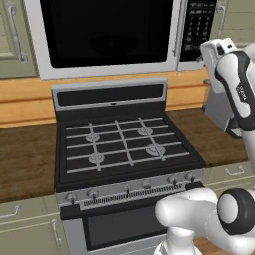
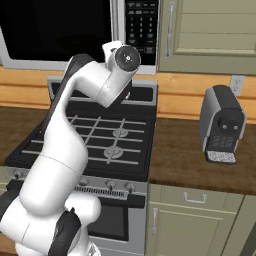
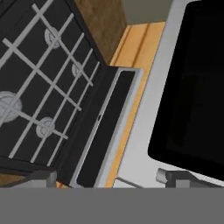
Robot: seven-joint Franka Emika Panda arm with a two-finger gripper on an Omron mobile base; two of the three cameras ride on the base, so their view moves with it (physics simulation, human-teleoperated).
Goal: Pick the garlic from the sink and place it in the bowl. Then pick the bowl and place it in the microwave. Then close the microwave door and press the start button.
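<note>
Your microwave [image 1: 107, 35] hangs above the stove [image 1: 124, 144], and its door [image 1: 102, 32] is shut — black glass flush in the silver frame, the keypad strip [image 1: 198, 30] at its right. Behind the glass you can make out only a faint dark rounded shape; what it is cannot be told.

The arm rises from the base and bends up toward the microwave's right end. In the right base view its wrist sits just in front of the keypad strip [image 2: 141, 27], at the lower right corner of the door [image 2: 55, 30].

In the hand view the gripper [image 3: 107, 180] looks along the door's glass [image 3: 192, 83] on one side and the stove's grates [image 3: 39, 83] and back panel [image 3: 107, 127] on the other. The 2 fingertips [image 3: 41, 178] stand far apart at the bottom edge, spread wide with nothing between them. Whether they touch the microwave frame cannot be told.

On the stove you have 4 burners under grey grates, and a row of knobs [image 1: 129, 188] along the front edge. A coffee machine [image 2: 221, 125] stands on the wooden counter [image 2: 190, 160] right of the stove, well apart from the arm — a wall outlet [image 2: 236, 84] sits just above it. Beige cabinet doors [image 2: 210, 30] flank the microwave on the right.
</note>
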